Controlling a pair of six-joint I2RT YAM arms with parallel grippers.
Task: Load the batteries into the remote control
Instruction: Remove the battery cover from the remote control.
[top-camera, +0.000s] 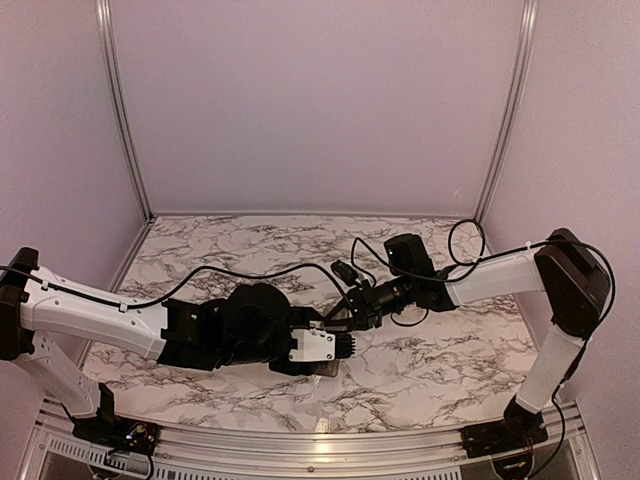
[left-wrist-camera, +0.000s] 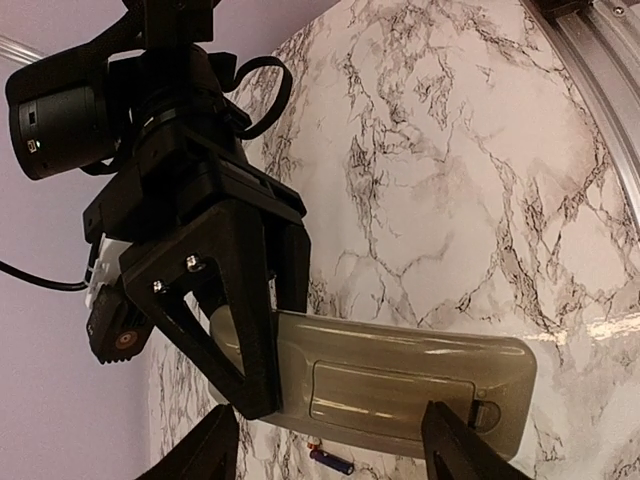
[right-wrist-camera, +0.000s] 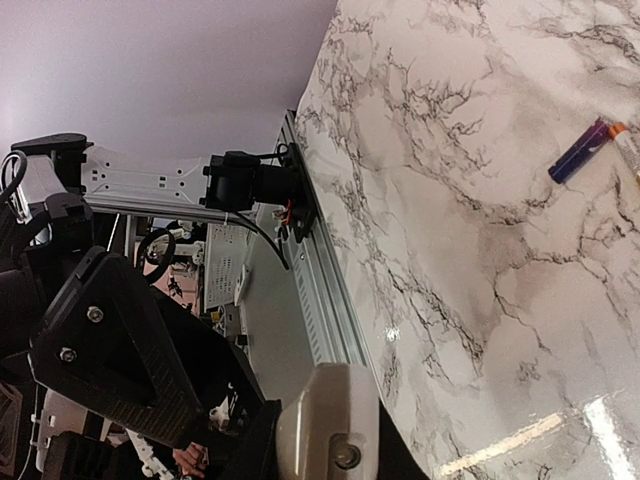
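The remote control (left-wrist-camera: 400, 375) shows its grey-tan back, with the battery cover closed. It is held off the marble table. My right gripper (right-wrist-camera: 335, 450) is shut on one end of it (right-wrist-camera: 330, 410); its black fingers (left-wrist-camera: 240, 300) clamp that end in the left wrist view. My left gripper (left-wrist-camera: 338, 445) is open, its two fingertips wide apart over the remote's near edge. A purple battery (left-wrist-camera: 332, 462) lies on the table below; it also shows in the right wrist view (right-wrist-camera: 578, 152), next to a second one with an orange tip (right-wrist-camera: 625, 140). In the top view both grippers meet at mid-table (top-camera: 335, 340).
The aluminium rail (right-wrist-camera: 325, 290) runs along the table's near edge. Purple walls enclose the marble table (top-camera: 300, 250) on three sides. A black cable (top-camera: 250, 272) loops over the table behind the left arm.
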